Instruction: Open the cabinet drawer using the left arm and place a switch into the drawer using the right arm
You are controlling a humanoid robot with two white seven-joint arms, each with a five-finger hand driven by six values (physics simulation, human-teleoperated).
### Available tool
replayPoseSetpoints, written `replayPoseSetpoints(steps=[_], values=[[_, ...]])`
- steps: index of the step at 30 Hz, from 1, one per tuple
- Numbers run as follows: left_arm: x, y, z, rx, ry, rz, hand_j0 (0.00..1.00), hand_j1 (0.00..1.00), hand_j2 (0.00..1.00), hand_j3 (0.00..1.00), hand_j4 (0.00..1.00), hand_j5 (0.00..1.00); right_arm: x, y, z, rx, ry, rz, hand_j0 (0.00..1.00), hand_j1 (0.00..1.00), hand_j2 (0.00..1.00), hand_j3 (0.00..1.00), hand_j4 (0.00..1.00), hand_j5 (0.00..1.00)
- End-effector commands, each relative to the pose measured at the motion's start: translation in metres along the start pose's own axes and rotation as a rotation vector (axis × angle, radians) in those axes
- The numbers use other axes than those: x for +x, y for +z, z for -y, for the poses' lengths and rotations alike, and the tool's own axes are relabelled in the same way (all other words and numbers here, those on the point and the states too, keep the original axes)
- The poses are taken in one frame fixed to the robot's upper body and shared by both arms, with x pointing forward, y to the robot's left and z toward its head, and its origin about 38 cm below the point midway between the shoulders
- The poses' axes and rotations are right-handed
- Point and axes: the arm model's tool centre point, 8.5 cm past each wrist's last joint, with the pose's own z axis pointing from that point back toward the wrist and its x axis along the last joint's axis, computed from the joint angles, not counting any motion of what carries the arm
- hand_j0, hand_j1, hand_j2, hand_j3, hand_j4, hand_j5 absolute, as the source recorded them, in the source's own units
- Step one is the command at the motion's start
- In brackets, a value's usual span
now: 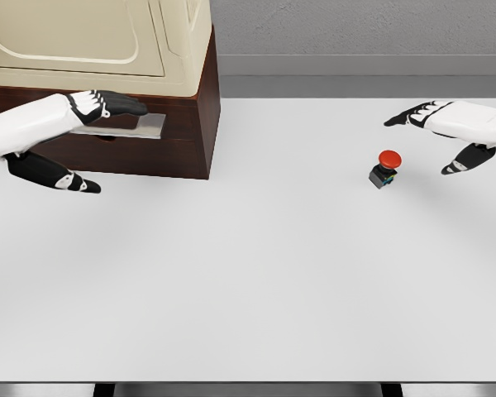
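Head view: the switch (384, 168), red-capped, stands on the white desk (256, 281), near and just left of the right robot hand (450, 136), fingers spread, empty. The left robot hand (83, 132), fingers spread, is at the cabinet drawer (99, 136) handle (128, 126).

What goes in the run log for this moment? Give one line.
left hand: open, at drawer handle | drawer: shut | right hand: open, beside switch, apart | switch: on table

Left hand (62, 136) at drawer handle (136, 126), switch (385, 168) (red-capped) near spread right hand (450, 132)
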Motion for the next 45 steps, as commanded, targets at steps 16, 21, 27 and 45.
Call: replayPoseSetpoints(steps=[16, 21, 27, 45], values=[[0.001, 0.001, -0.006, 0.029, 0.069, 0.006, 1.0, 1.0, 1.0, 1.0, 1.0, 1.0, 0.01, -0.051, -0.03, 0.059, -0.082, 0.061, 1.0, 1.0, 1.0, 1.0, 1.0, 1.0], [0.01, 0.0, -0.01, -0.234, -0.008, 0.024, 1.0, 1.0, 1.0, 1.0, 1.0, 1.0, 0.005, -0.054, -0.037, 0.082, -0.079, 0.037, 1.0, 1.0, 1.0, 1.0, 1.0, 1.0], [0.015, -0.002, -0.026, -0.211, -0.047, 0.032, 1.0, 1.0, 1.0, 1.0, 1.0, 1.0, -0.001, -0.067, -0.035, 0.096, -0.079, 0.016, 1.0, 1.0, 1.0, 1.0, 1.0, 1.0], [-0.003, 0.021, -0.032, -0.334, 0.118, -0.205, 1.0, 1.0, 1.0, 1.0, 1.0, 1.0, -0.004, -0.082, -0.03, 0.132, -0.06, 0.007, 1.0, 1.0, 1.0, 1.0, 1.0, 1.0]])
